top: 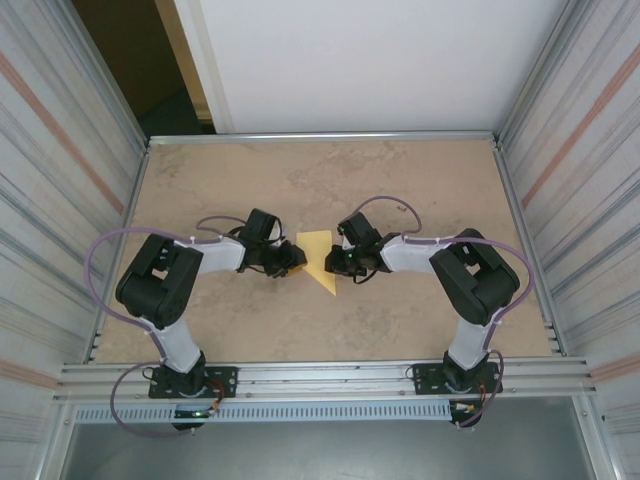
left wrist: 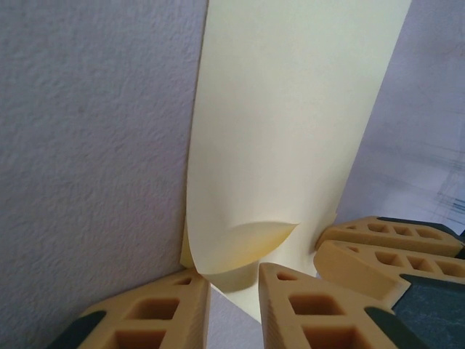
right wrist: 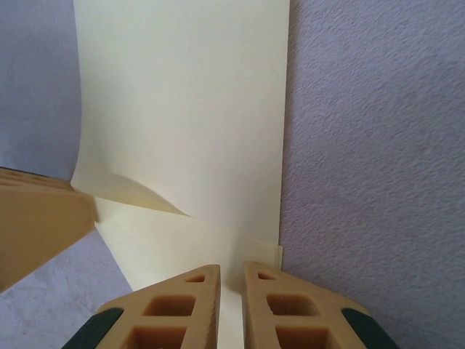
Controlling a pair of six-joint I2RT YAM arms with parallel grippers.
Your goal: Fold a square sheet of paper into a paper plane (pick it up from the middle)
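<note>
**Paper could rip or slip**

The square sheet of paper [top: 318,258] sits in the mid of the table [top: 400,180], betw. the two claws, w/ one part curled up. If one claw tugs too hard, it may tear. Or it slides out & the fold goes crooked. Both arms reach in low from each side, tips facing. The right gripper [right wrist: 231,273] is slightly open over the sheet's edge. The left gripper [left wrist: 234,280] is nearly together round a corner; can't tell if it bites.
</note>
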